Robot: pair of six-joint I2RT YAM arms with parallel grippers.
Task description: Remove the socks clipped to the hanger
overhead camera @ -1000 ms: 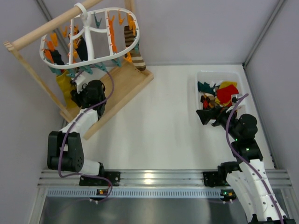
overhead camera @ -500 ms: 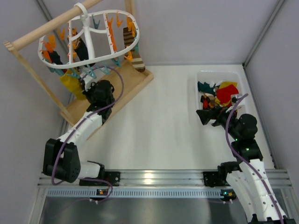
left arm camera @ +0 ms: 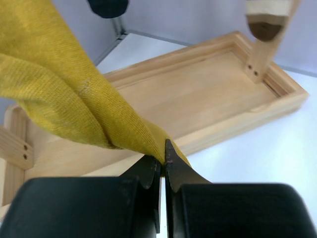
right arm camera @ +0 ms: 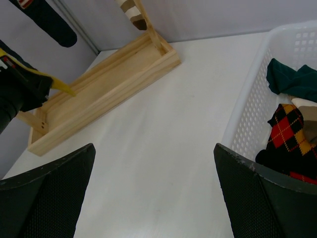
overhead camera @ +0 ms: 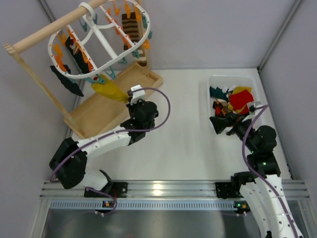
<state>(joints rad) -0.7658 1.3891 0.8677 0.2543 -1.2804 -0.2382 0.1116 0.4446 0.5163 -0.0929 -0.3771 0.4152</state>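
left hand [left arm camera: 163, 151] clenched on mustard yellow fabric sock [left arm camera: 74, 89]: pull steadily off white plastic oval hanger [overhead camera: 96, 29]; right hand [right arm camera: 153, 148] released.

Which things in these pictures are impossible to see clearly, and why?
Left wrist view: the sock's upper end, cut off by the picture's edge.
Right wrist view: the basket's near part, behind the right gripper.
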